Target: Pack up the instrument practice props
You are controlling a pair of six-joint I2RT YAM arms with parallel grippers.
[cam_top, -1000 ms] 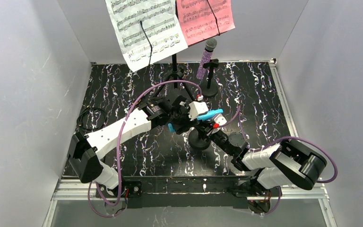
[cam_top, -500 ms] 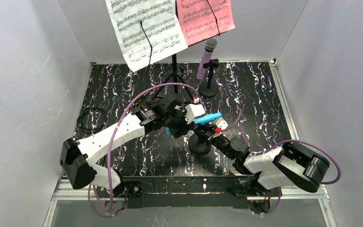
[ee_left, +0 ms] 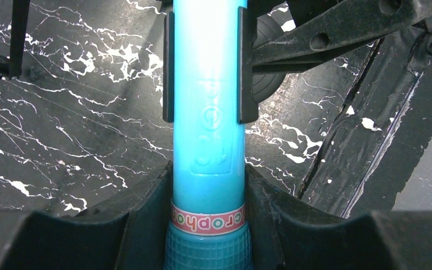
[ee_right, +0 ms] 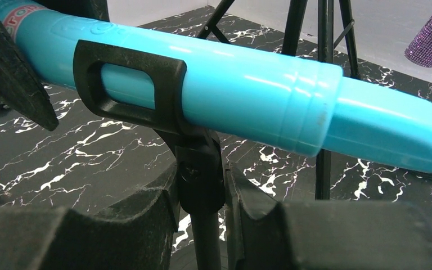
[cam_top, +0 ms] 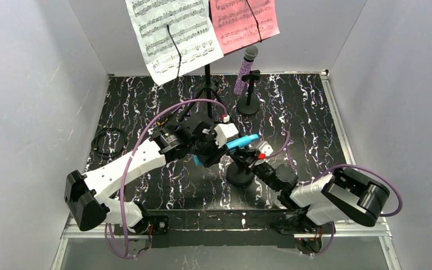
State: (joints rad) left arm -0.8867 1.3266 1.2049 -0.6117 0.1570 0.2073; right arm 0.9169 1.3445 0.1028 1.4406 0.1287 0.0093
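The blue microphone (cam_top: 243, 140) lies tilted across the middle of the mat, and my left gripper (cam_top: 215, 148) is shut on its body near the head. In the left wrist view the blue microphone (ee_left: 205, 112) runs up between my left gripper (ee_left: 207, 185) and the holder's black clip (ee_left: 169, 67). My right gripper (ee_right: 202, 214) is shut on the mic holder's stem (ee_right: 201, 169); its clip (ee_right: 129, 84) still rings the blue microphone (ee_right: 270, 104). The holder's round base (cam_top: 239, 175) shows under my right gripper (cam_top: 248, 160). The purple glitter microphone (cam_top: 246, 67) stands in the second holder (cam_top: 250, 104). White (cam_top: 171, 34) and pink (cam_top: 242, 19) music sheets hang at the back.
A tall black tripod (cam_top: 207, 84) stands at the back centre, just behind my left arm. A coiled black cable (cam_top: 108, 142) lies at the mat's left edge. Grey walls close in the left, right and back sides.
The left gripper and the blue microphone have shifted a little left and toward the near edge, the right gripper and the holder a touch right and toward the near edge. The left arm has swung leftward. Both grips are unchanged.
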